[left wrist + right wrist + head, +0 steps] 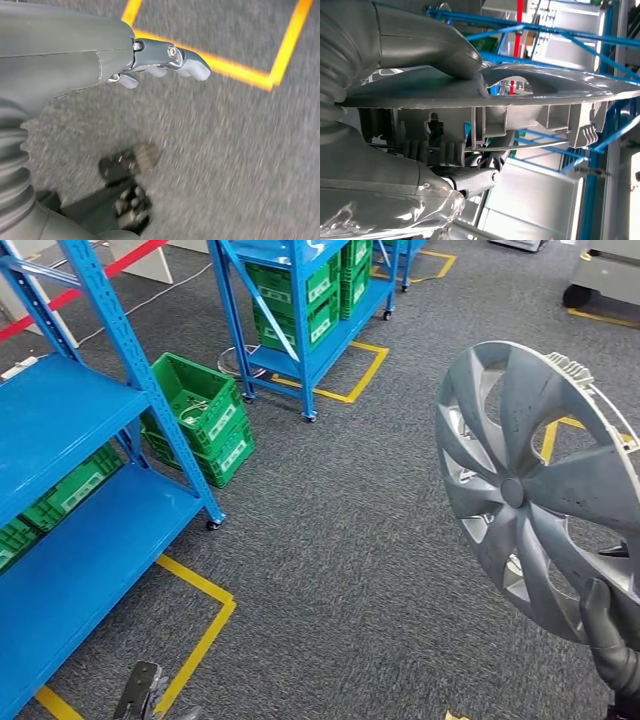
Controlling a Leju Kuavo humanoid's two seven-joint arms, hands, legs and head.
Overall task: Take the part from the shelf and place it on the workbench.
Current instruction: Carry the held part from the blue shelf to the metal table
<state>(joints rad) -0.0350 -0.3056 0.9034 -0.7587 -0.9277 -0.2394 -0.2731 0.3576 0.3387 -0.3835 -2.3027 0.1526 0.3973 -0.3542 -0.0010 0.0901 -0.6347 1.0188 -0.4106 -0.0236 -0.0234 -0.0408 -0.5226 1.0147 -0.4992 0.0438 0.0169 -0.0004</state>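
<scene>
A silver wheel cover (528,490) with curved spokes hangs in the air at the right of the head view, face toward me. My right hand (607,645) grips its lower rim, thumb on the front. In the right wrist view the wheel cover (531,97) is edge-on, clamped between the thumb (425,42) and the fingers (471,180) behind it. My left hand (166,60) hangs low over the grey carpet with fingers straight and nothing in it; the left hand (140,692) also peeks in at the bottom of the head view.
A blue shelf (75,540) stands at the left with green crates (72,485) on it. More green crates (204,415) sit on the floor beside it. A second blue shelf (302,300) stands farther back. Yellow tape (200,640) marks the grey carpet.
</scene>
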